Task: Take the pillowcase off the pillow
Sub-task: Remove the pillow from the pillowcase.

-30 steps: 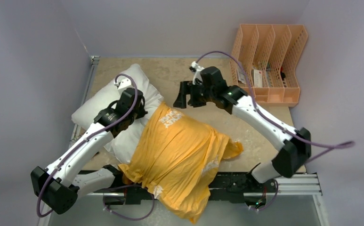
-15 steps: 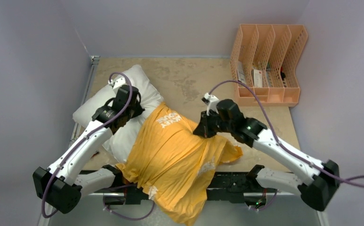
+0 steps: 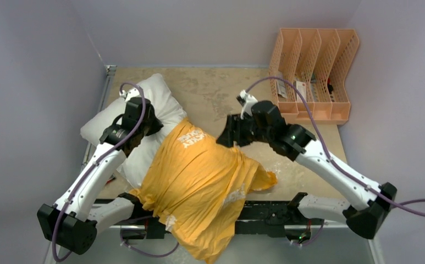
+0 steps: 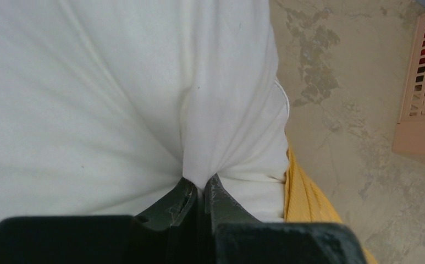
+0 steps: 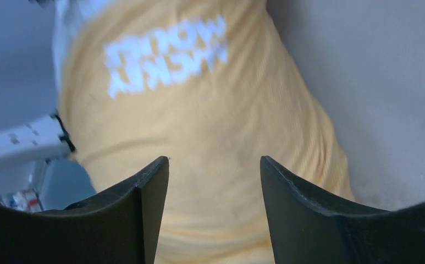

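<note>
The pillowcase [image 3: 199,176] covers much of the pillow [image 3: 158,102] (lettering [image 5: 166,55] blurred in right wrist view).

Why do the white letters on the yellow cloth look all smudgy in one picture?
Right wrist view: the pillowcase and its lettering are smeared, likely motion blur, while the right gripper looks sharper. Left wrist view: the pillow creases are crisp. Top external view: even, soft light, no glare.
</note>
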Motion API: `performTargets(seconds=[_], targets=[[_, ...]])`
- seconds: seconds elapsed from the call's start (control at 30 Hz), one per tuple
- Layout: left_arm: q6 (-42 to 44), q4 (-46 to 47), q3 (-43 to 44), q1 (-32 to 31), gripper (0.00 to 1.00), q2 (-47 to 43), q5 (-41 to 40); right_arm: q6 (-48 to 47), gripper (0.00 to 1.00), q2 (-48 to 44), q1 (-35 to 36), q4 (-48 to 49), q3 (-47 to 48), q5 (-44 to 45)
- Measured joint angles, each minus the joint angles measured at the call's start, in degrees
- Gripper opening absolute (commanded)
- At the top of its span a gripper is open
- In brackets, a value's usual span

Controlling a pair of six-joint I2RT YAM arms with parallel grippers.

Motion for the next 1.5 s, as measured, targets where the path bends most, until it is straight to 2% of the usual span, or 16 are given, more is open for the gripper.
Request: performTargets(seconds=[0.1, 0.23, 0.33, 0.4, 0.6, 0.67, 0.77, 0.8, 0.93, 1.07, 1.1, 1.13, 1.17, 1.2, 1.37, 1.5], targets=[[0.52, -0.04, -0.50, -0.55, 0.00, -1.62, -0.07, 1.44, 0.58, 8.74, 0.00, 3.26, 11.15, 1.81], [0.81, 0.00, -0.96, -1.01, 0.00, -2.89, -0.28, 4.76, 0.61, 20.57, 1.42, 5.92, 22.45, 3.30], [0.83, 0.37, -1.22, -1.16, 0.00, -3.06, -0.46, 8.79, 0.69, 30.51, 5.51, 5.38, 29.88, 7.30], [0.83, 0.44, -1.27, -1.40, 0.00, -3.10, -0.72, 10.97, 0.69, 36.04, 8.28, 3.98, 33.75, 9.55], [0.72, 0.26, -1.27, -1.88, 0.00, -3.34, -2.25, 16.44, 0.50, 47.93, 12.33, -5.05, 45.03, 17.59], [0.37, 0.09, -1.27, -2.12, 0.00, -3.32, -3.32, 18.56, 0.38, 45.99, 12.33, -5.97, 42.58, 20.72], [-0.46, -0.17, -1.27, -2.54, 0.00, -3.28, -5.03, 20.83, 0.06, 37.22, 12.50, -5.29, 31.45, 23.54], [-0.74, -0.22, -1.22, -2.64, 0.00, -3.21, -5.33, 21.38, 0.00, 33.31, 12.55, -3.89, 26.62, 23.78], [-1.53, -0.90, -0.02, -2.99, 0.00, -1.64, -6.34, 21.59, 0.00, 20.02, 12.81, -1.20, 11.69, 21.07], [-2.27, -2.71, 2.36, -3.02, 0.00, 0.46, -6.80, 21.86, 0.00, 12.72, 12.87, -1.53, 2.73, 19.45], [-2.25, -3.02, 2.80, -3.02, 0.00, 0.76, -6.73, 22.16, 0.11, 11.21, 12.87, -1.60, 0.76, 19.43], [-2.23, -3.15, 3.02, -3.02, 0.00, 0.90, -6.51, 22.40, 0.30, 9.79, 12.87, -1.77, -0.81, 19.41], [-2.19, -3.15, 3.02, -3.02, 0.00, 0.90, -6.32, 22.75, 0.42, 8.50, 12.85, -2.23, -1.70, 19.39], [-2.14, -3.13, 3.02, -3.02, 0.00, 0.87, -6.05, 23.04, 0.48, 7.61, 12.85, -3.02, -1.75, 19.63], [-2.16, -2.29, 1.75, -2.75, 0.00, -0.94, -5.68, 22.97, 0.63, 9.05, 13.11, -8.20, 7.58, 21.40], [-2.19, -2.21, 0.61, -2.49, 0.00, -3.34, -5.70, 23.34, 0.65, 17.81, 13.38, -8.90, 22.56, 22.67]])
